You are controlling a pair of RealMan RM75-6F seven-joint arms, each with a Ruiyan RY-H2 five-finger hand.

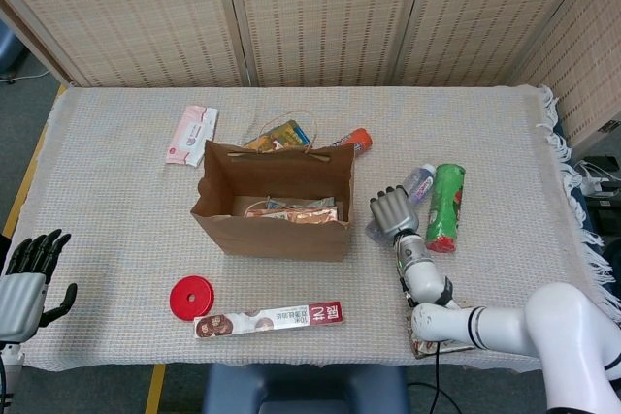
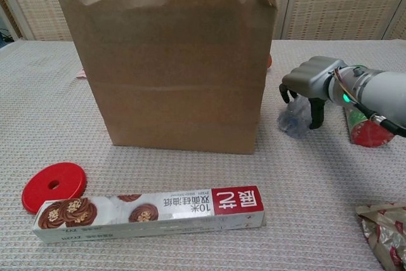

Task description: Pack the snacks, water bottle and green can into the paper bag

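The brown paper bag [image 1: 275, 225] [image 2: 171, 61] stands open mid-table with snack packets [image 1: 291, 210] inside. A clear water bottle [image 1: 419, 181] [image 2: 293, 117] lies to its right, next to the lying green can [image 1: 446, 206] [image 2: 365, 130]. My right hand [image 1: 392, 211] [image 2: 311, 84] hovers over the bottle's near end, fingers arched down around it without gripping. A long baking paper box [image 1: 270, 318] [image 2: 149, 211] lies in front of the bag. My left hand [image 1: 29, 273] rests open at the table's near left corner.
A red disc [image 1: 191, 298] [image 2: 54, 185] lies beside the baking paper box. Behind the bag are a pink packet [image 1: 191, 135], a yellow snack [image 1: 281, 135] and an orange item [image 1: 355, 141]. A crinkled snack packet [image 1: 427, 344] [image 2: 384, 230] lies under my right forearm.
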